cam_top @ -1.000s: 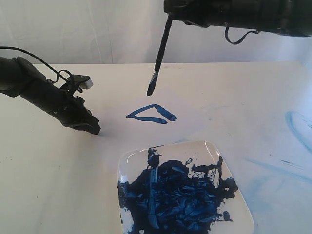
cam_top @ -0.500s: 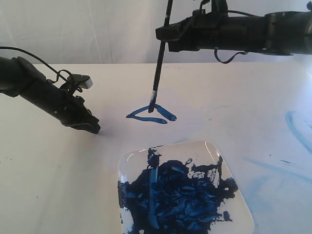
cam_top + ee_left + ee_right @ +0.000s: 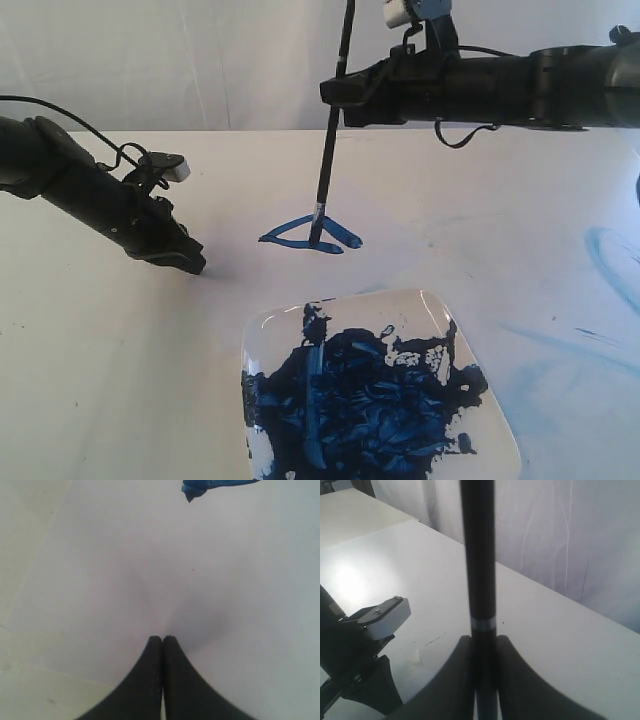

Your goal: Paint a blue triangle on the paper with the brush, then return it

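Left arm [image 3: 70, 185]: matte black, thin cable [image 3: 60, 112], white block [image 3: 174, 168] at 1 o'clock.
Right arm [image 3: 520, 85]: black, cable loop [image 3: 462, 135] at 6 o'clock.

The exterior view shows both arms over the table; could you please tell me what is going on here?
The right gripper holds a long black-handled paintbrush nearly upright, its bristles touching a small dark-blue triangle outline on the thin pale white paper sheet. The left gripper, shut, appears to rest its tips on that sheet beside the triangle. A square white plate smeared with dark-blue paint sits nearer the camera.
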Available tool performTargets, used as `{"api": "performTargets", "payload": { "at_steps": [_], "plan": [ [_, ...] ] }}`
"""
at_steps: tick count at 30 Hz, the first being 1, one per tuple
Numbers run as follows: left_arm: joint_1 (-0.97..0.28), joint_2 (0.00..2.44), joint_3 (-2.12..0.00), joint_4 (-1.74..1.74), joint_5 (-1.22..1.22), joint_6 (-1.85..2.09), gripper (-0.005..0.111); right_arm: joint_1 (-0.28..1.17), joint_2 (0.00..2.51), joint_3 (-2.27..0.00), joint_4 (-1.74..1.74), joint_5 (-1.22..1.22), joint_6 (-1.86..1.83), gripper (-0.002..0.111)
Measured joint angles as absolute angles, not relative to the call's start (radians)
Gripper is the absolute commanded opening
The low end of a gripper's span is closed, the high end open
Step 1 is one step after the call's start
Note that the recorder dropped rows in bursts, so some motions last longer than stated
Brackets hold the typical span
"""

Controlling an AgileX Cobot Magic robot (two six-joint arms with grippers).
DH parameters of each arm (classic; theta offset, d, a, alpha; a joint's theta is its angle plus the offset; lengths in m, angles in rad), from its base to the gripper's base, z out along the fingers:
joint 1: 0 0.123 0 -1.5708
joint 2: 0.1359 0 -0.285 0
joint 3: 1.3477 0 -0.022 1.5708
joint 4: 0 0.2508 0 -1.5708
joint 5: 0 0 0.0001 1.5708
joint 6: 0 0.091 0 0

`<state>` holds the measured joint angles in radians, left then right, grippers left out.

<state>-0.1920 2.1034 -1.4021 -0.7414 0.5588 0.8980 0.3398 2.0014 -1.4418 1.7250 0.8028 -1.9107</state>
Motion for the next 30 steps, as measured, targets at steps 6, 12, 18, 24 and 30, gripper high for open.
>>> {"api": "performTargets", "payload": {
  "at_steps": [6,12,18,24,30],
  "plan": [
    [-0.192,2.103,-1.402,-0.741,0.559,0.898,0.000,0.340,2.001,-1.442,1.725,0.762,-1.909,0.000],
    [-0.192,2.103,-1.402,-0.741,0.559,0.898,0.000,0.340,2.001,-1.442,1.725,0.752,-1.895,0.000],
    [-0.192,2.103,-1.402,-0.741,0.559,0.898,0.000,0.340,2.001,-1.442,1.725,0.726,-1.850,0.000],
    [-0.192,2.103,-1.402,-0.741,0.559,0.898,0.000,0.340,2.001,-1.442,1.714,0.717,-1.814,0.000],
    [-0.192,2.103,-1.402,-0.741,0.559,0.898,0.000,0.340,2.001,-1.442,1.663,0.699,-1.762,0.000]
  ]
}}
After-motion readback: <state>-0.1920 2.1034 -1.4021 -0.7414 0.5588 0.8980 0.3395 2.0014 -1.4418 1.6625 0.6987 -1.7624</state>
